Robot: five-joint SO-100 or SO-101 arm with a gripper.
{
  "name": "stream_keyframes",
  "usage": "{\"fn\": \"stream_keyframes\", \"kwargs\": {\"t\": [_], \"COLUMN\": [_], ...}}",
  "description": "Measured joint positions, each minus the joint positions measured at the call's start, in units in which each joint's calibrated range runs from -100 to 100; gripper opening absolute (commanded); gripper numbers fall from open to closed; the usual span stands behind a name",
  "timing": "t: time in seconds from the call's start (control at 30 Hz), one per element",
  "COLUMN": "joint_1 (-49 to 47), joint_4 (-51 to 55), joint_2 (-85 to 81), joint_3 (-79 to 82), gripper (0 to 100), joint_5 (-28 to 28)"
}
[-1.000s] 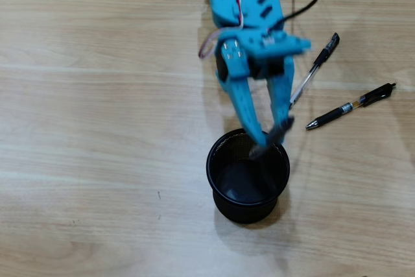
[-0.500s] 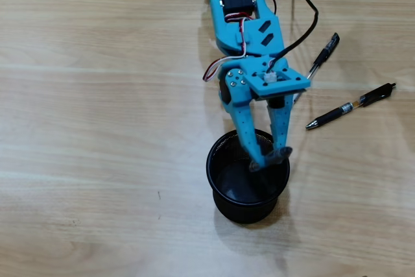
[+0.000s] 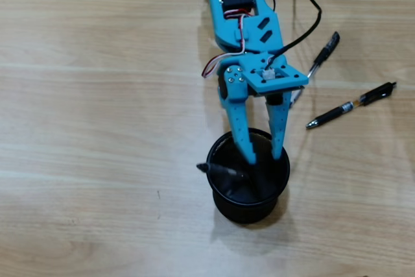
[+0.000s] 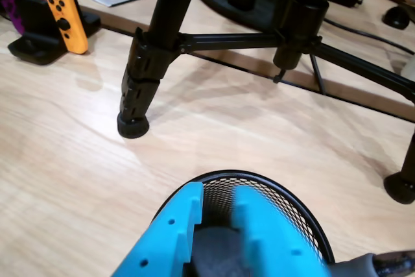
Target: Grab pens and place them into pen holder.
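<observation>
Claw (image 3: 264,158) over the pen holder (image 3: 220,204), fingers apart, nothing between them. A black pen (image 3: 220,170) lies w/ one end in the cup, tip poking over the left rim; risk: it tips out if the arm clips it on withdrawal. Two more pens (image 3: 319,61), (image 3: 351,106) on the table (image 3: 97,128), right of the arm. Overhead view shows the pens; wrist view adds a tripod leg (image 4: 149,63) & orange game controller (image 4: 63,14), claw (image 4: 217,215) at mesh rim (image 4: 272,189).

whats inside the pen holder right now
In the overhead view, the gripper fingertips reach into the pen holder, and one dark pen leans inside, its end poking over the rim. The arm and shadow hide the bottom.
</observation>
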Motion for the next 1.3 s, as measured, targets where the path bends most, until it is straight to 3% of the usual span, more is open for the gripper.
{"fn": "stream_keyframes", "kwargs": {"t": [0.9,1.3], "joint_1": [-0.76,-4.00], "joint_4": [0.00,0.00], "joint_2": [-47.24,-50.30], "joint_3": [50.13,54.39], "gripper": [2,2], "joint_5": [0.00,0.00]}}
